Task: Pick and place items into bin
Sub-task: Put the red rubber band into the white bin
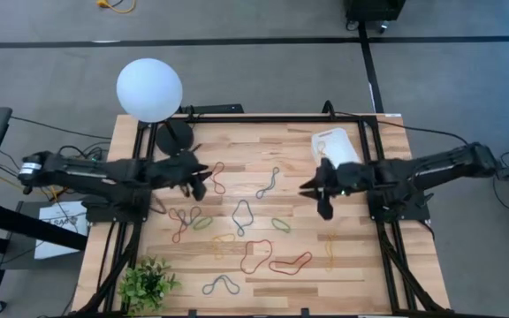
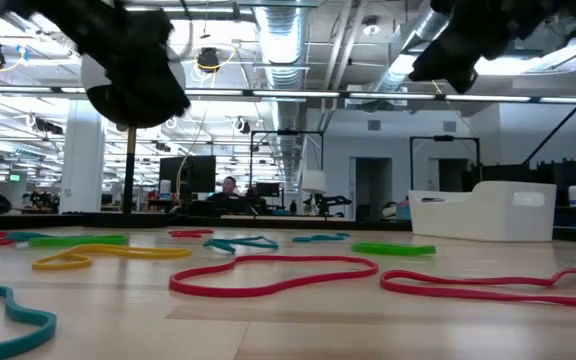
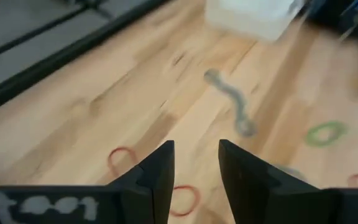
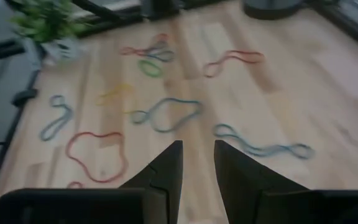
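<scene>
rubber bands lie scattered flat across the middle of the wooden table (image 1: 263,132), none of them lifted yet: a grey-blue loop (image 1: 242,214) sits near the centre, a thin grey-blue strand (image 1: 268,183) lies beyond it toward the bin, and a big red loop (image 1: 290,263) lies nearer the front edge. the white bin (image 1: 337,146) stands at the far right corner, just behind your right gripper (image 1: 323,188), with one yellowish band already in it, it seems.

both claws hang above the table with nothing in them. the left gripper (image 3: 196,163) shows its fingers a little apart, a narrow gap between them, and the right one looks the same in its own wrist view.

your main risk is the bands themselves. they are thin and lie flush on the wood, so a pinch that comes down short will close on air, and one that comes down hard will scrape the fingertips on the boards. several loops overlap near the left side, so you may drag up two at once or flick one away.

room is good in the middle. watch the white globe lamp (image 1: 149,89) and its dark base behind the left arm, the small plant (image 1: 148,283) at the front left corner, and the black frame rails along both sides.
</scene>
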Motion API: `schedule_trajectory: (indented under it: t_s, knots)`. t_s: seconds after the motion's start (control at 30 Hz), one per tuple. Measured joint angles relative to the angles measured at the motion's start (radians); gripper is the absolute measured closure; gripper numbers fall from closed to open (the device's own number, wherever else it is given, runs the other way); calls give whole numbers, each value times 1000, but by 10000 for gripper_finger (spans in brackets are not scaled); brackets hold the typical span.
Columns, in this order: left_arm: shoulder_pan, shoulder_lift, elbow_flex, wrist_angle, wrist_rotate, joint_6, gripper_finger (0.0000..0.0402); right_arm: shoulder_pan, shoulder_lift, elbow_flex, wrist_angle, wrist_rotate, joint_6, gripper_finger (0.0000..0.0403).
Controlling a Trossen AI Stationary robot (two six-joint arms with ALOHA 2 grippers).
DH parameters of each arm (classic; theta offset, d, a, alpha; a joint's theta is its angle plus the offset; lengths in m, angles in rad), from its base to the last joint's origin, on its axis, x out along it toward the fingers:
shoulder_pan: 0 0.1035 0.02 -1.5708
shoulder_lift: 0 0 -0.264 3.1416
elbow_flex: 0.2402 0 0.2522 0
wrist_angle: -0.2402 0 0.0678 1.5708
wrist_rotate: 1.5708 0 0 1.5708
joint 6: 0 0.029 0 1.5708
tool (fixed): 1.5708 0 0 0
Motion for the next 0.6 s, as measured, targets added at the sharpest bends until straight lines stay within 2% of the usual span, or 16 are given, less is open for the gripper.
schedule_trajectory:
  t_s: [0.17, 0.27, 0.4, 0.6]
  knots:
    - [84, 210, 46, -29, 2, 4, 288, 74, 53, -143, 293, 5, 19, 317]
    - [130, 324, 65, -22, -6, 2, 288, 101, 106, -180, 445, 31, 15, 317]
    - [182, 459, 82, 8, 31, -10, 288, 116, 195, -195, 506, 62, -1, 317]
    - [234, 591, 103, 49, 79, -13, 288, 101, 307, -192, 596, 62, -136, 317]
